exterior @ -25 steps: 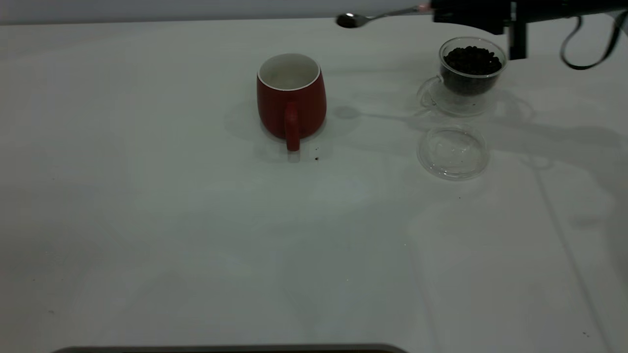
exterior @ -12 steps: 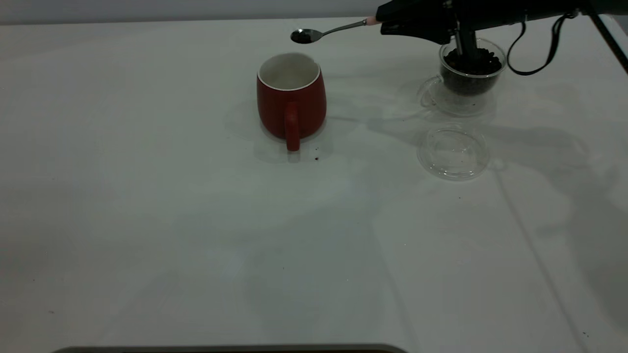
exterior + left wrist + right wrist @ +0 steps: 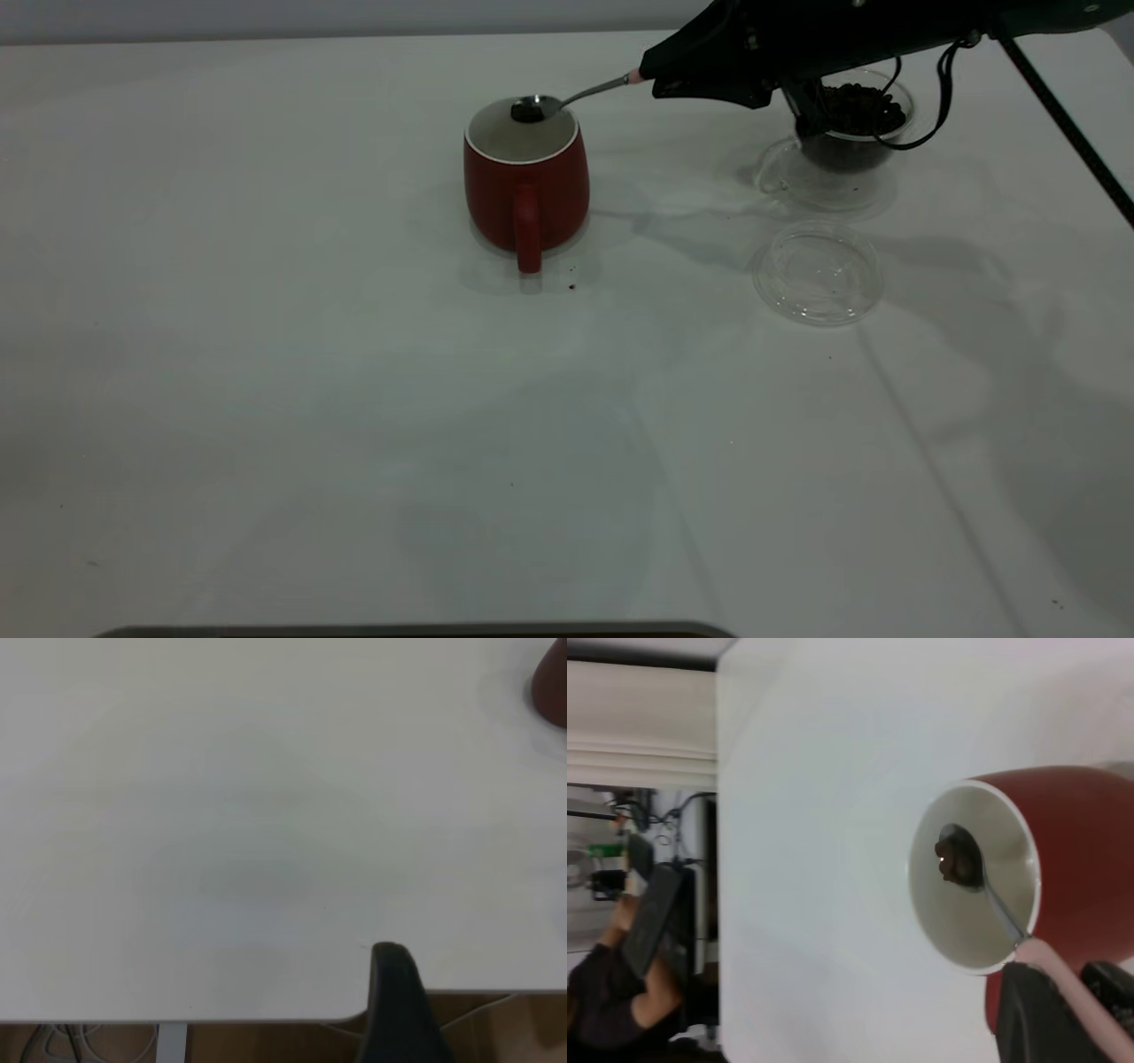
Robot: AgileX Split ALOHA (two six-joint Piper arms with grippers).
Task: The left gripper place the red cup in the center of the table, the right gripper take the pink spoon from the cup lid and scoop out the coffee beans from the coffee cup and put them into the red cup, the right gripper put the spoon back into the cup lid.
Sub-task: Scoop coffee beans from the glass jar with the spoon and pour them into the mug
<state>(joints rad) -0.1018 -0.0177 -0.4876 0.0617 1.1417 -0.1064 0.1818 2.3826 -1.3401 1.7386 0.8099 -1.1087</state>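
Observation:
The red cup (image 3: 526, 175) stands upright in the middle of the table, handle toward the camera. My right gripper (image 3: 660, 78) is shut on the pink handle of the spoon (image 3: 567, 96). The spoon bowl (image 3: 528, 110) holds coffee beans and sits over the cup's open mouth. The right wrist view shows the beans in the spoon bowl (image 3: 958, 859) inside the cup's white interior (image 3: 970, 875), with the pink handle (image 3: 1076, 988) between my fingers. The glass coffee cup (image 3: 850, 124) full of beans stands behind the right arm. The left gripper's one dark finger (image 3: 396, 1005) shows over the table edge.
A clear glass cup lid (image 3: 817, 273) lies on the table in front of the coffee cup. A few stray bean crumbs (image 3: 571, 286) lie by the red cup's base. The white table edge (image 3: 266, 1020) is visible in the left wrist view.
My right gripper has moved left and down with the loaded spoon, from above the coffee cup to over the red cup's mouth. The cups and lid have not moved.

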